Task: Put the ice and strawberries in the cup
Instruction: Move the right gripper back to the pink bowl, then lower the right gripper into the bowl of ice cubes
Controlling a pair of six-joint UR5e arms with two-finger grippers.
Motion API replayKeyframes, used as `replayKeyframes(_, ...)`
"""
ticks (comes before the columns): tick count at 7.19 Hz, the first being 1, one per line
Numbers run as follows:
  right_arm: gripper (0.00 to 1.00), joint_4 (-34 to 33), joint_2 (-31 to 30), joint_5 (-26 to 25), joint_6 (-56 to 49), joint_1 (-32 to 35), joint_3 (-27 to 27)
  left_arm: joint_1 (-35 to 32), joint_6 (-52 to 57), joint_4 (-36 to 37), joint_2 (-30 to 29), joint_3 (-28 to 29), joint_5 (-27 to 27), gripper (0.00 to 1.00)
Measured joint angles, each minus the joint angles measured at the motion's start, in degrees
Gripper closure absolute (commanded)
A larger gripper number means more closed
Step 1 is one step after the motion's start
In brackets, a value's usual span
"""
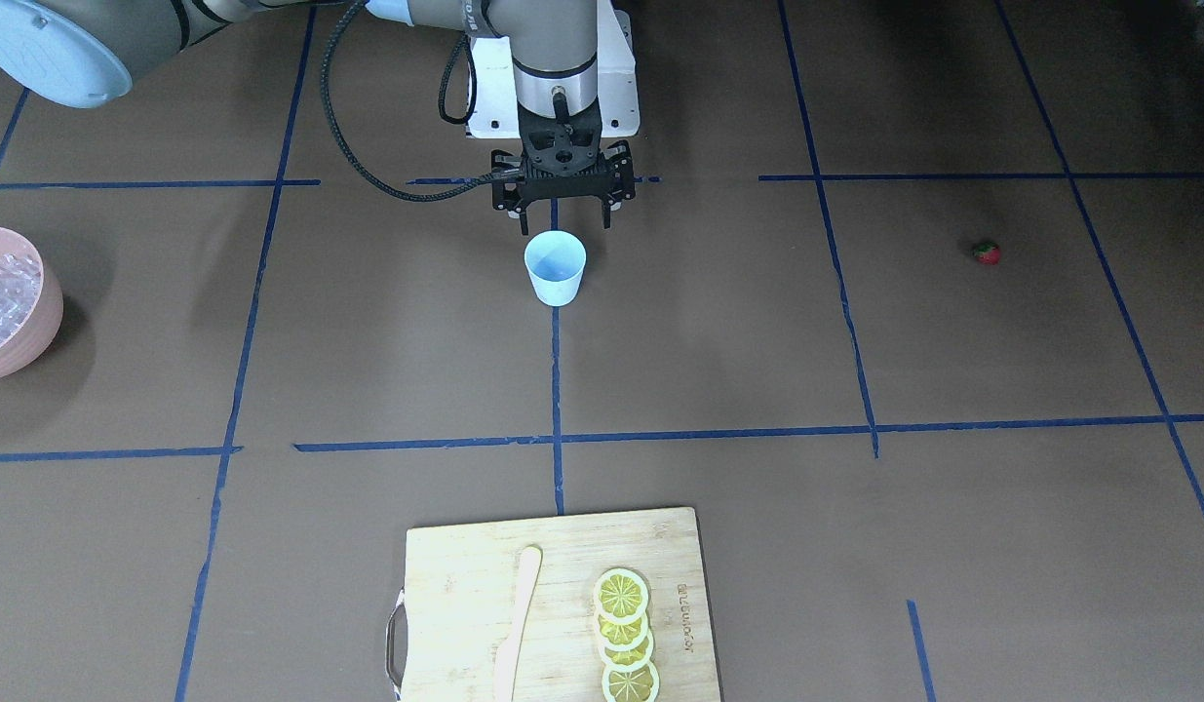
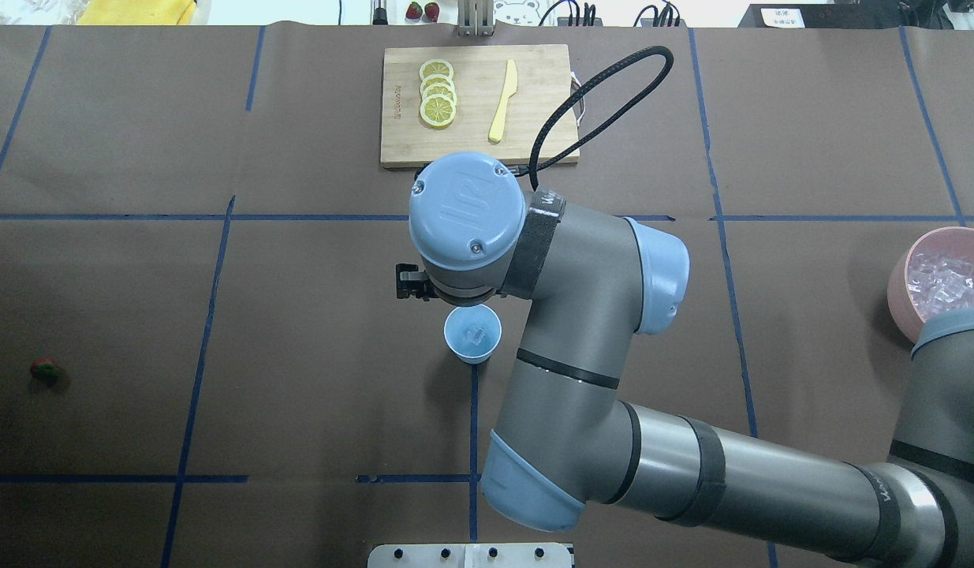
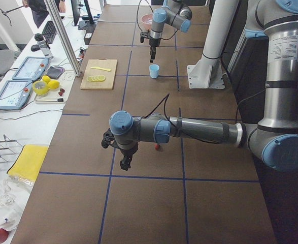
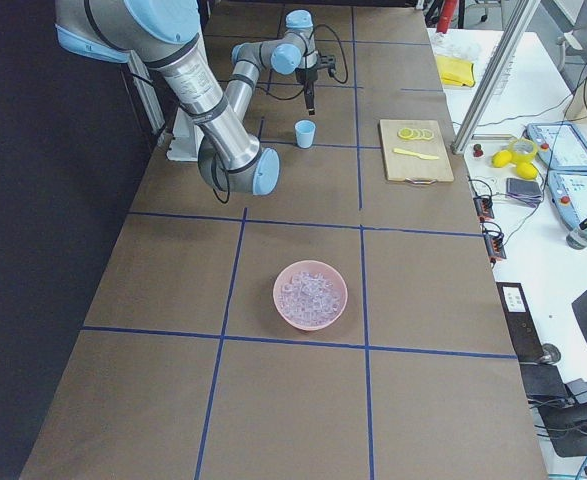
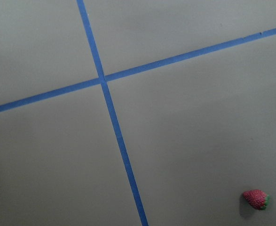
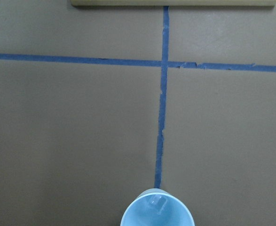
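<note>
My right gripper (image 1: 563,222) hung spread and empty above the cup (image 1: 555,269), mid-table, which seemingly held one cube. The ice (image 1: 2,292) sat in the pink bowl (image 1: 48,327) at far right: hard and slippery, so I judged a pinch on flat faces best. The strawberry (image 1: 987,253) lay far left, tiny and light, best taken by its flanks. My left gripper (image 3: 121,155) was spread.

Embossed "UR" logo on the right arm's blue joint cap (image 2: 467,207). Engraved brand mark along the cutting board (image 1: 681,620) edge: illegible. White card (image 2: 781,16) beyond the tabletop: print unreadable.
</note>
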Motion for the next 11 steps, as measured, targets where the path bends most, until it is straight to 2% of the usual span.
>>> replayKeyframes(2, 0.02, 0.09, -6.79, 2.87, -7.32, 4.54, 6.99, -0.03, 0.02, -0.62, 0.11, 0.47, 0.01, 0.00)
replayKeyframes(4, 0.02, 1.39, -16.94, 9.52, -16.96, 11.98, 14.13, -0.03, 0.04, -0.70, 0.22, 0.73, 0.00, 0.00)
replayKeyframes(5, 0.02, 4.44, -23.23, 12.77, -22.01, 15.97, 16.65, -0.02, 0.07, -0.71, 0.28, 0.75, 0.01, 0.00)
replayKeyframes(8, 0.02, 17.22, -42.16, 23.17, -38.99, 29.42, 18.04, -0.02, 0.03, -0.71, 0.62, 0.82, 0.00, 0.00)
replayKeyframes(11, 0.02, 21.55, -54.76, 30.43, -59.20, 41.54, 16.92, -0.04, -0.04, -0.71, 0.73, 0.67, -0.03, 0.00)
